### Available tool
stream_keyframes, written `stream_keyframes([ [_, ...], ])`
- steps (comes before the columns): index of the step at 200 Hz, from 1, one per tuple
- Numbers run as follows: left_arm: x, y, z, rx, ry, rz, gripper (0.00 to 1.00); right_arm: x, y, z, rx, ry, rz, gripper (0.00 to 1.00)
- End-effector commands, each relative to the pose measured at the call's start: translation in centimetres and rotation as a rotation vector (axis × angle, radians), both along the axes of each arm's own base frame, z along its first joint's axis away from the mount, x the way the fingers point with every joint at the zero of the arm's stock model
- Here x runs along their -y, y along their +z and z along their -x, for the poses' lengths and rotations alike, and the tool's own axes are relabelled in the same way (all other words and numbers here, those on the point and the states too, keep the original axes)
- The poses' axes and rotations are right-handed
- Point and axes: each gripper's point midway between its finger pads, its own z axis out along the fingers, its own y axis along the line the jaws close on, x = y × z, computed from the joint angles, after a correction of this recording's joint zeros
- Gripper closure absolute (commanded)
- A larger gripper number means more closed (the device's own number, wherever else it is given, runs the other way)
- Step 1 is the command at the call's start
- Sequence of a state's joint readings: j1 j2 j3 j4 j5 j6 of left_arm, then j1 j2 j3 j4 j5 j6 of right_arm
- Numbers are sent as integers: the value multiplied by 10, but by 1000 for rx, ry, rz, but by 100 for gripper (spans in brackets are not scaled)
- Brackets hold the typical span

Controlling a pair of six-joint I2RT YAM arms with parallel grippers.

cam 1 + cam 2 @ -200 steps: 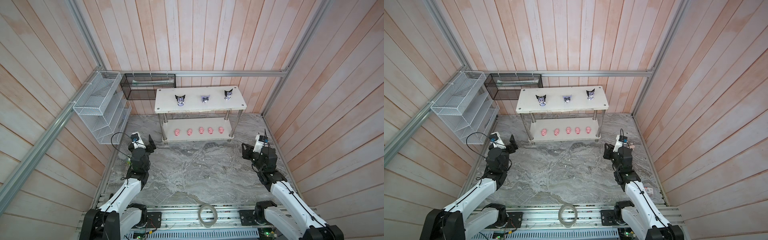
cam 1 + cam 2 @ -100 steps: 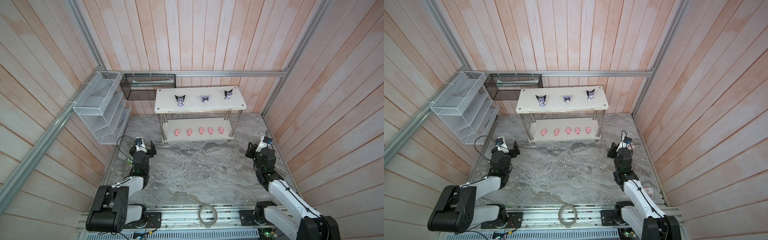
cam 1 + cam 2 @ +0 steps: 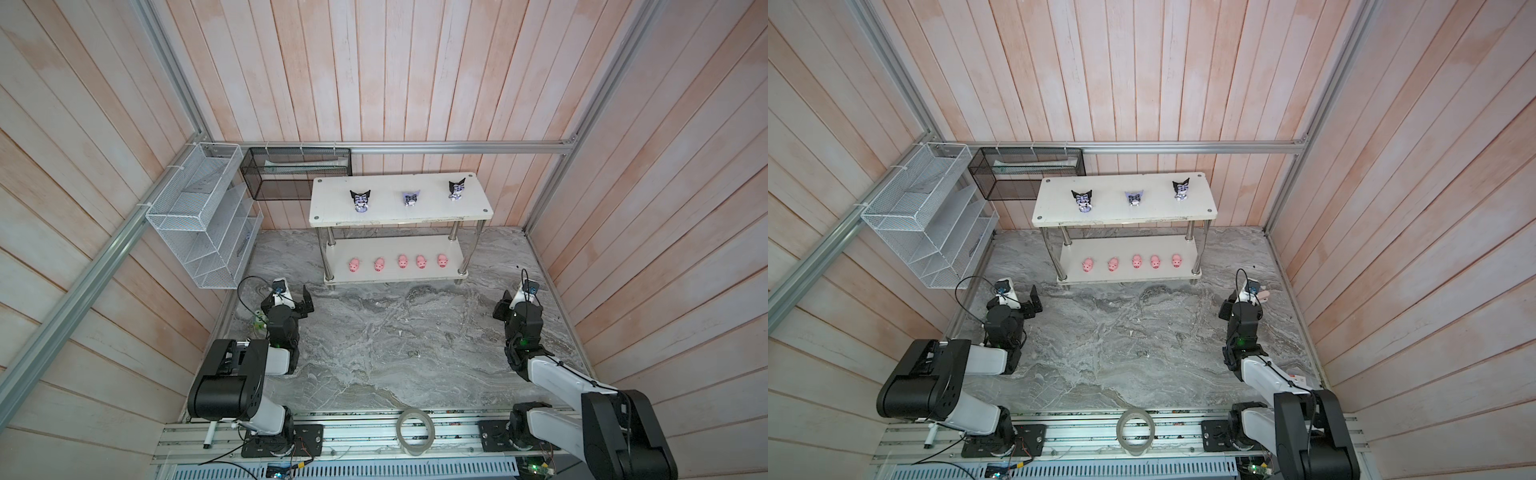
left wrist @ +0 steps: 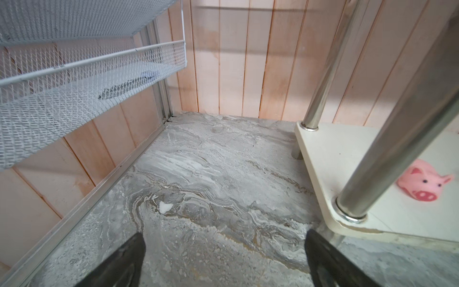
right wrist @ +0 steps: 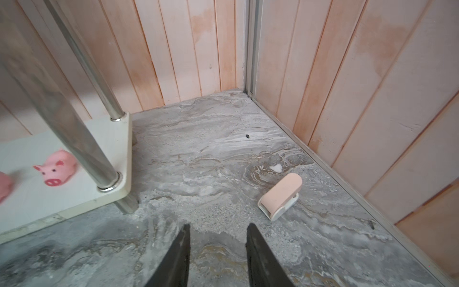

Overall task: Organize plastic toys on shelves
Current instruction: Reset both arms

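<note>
Grey marble-patterned bench (image 3: 374, 353) enclosed by wooden plank walls, with the white two-tier shelves (image 3: 332, 210) standing at the back wall. Three black-purple-white figurines (image 3: 411, 198) stand spaced along the shelves' upper board. Five pink pig figures (image 3: 402, 262) sit in a row on the lower board. No further toy of either kind shows off the shelves, so the sorting appears complete, one kind per tier. Left hand (image 4: 224, 236), spread wide and empty, is poised low near the shelves' left front leg. Right hand (image 5: 218, 226), fingers moderately apart with nothing between them, is poised off the shelves' right front corner. A small pink-and-white object (image 5: 280, 196) lies beyond the shelves' right end and a green toy (image 3: 259, 322) off their left end; neither seems to belong to the task. What is left, on this reading, is only for the arms to draw back.
</note>
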State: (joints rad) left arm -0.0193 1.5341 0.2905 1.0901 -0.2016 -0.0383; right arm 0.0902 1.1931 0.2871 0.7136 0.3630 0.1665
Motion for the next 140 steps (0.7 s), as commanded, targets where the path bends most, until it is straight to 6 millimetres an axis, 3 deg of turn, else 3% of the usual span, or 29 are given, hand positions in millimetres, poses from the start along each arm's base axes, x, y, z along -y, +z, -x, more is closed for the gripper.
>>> stream_keyframes([
  [1,2,2,1,22,-16,13,0,10,20,-10,78,-32,86,60],
  [46,2,2,1,23,-16,12,0,22,4,-26,74,-14,64,60],
  [73,2,3,1,25,-15,11,0,19,-9,-38,36,29,41,60],
  [102,2,2,1,23,-15,13,0,16,-14,-36,41,43,40,58],
  [120,2,2,1,23,-16,12,0,15,-13,-32,61,52,42,45],
  [140,2,2,1,24,-16,13,0,10,-13,-26,82,82,49,5],
])
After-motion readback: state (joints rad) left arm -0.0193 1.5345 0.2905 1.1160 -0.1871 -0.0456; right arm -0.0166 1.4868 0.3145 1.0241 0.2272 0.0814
